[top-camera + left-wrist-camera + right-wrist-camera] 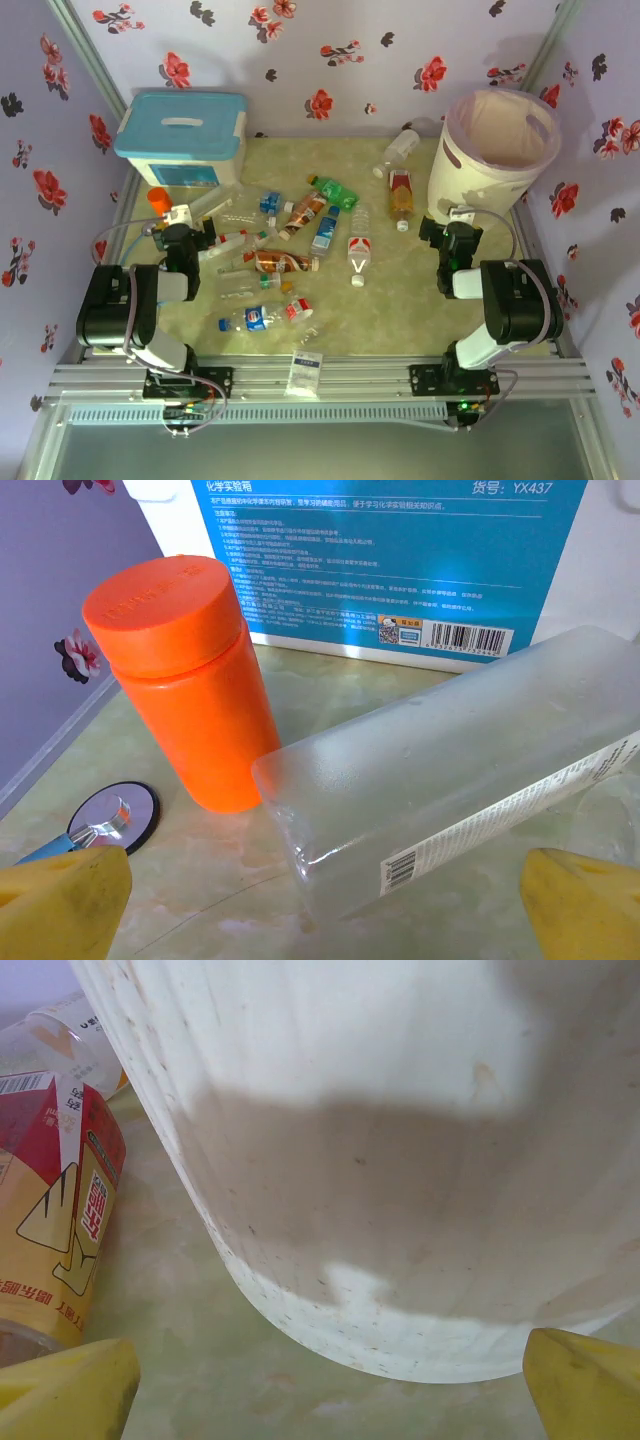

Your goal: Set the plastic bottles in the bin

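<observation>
1. The left gripper (188, 232) had its jaws wide with nothing held; I saw its yellow fingers (60, 900) at the low corners of the left wrist view.
2. A frosted clear bottle (460, 770) lay on its side from 12 toward 2 o'clock of those jaws, its near end just ahead of the gap, touching neither finger.
3. An orange cylinder (190, 680) stood upright at 11 o'clock, just beside that bottle; a white box (400, 560) was behind it.
4. The right gripper (458, 228) was also spread wide and empty, with the bin (400, 1160) wall close at 12 o'clock.
5. An amber bottle (50, 1190) lay at 9 o'clock of the right jaws, beside the bin.
6. In the top view the bin sat at 1 o'clock on the table (400, 310); the other plastic bottles (290, 250) were scattered from the centre toward 9 o'clock.
</observation>
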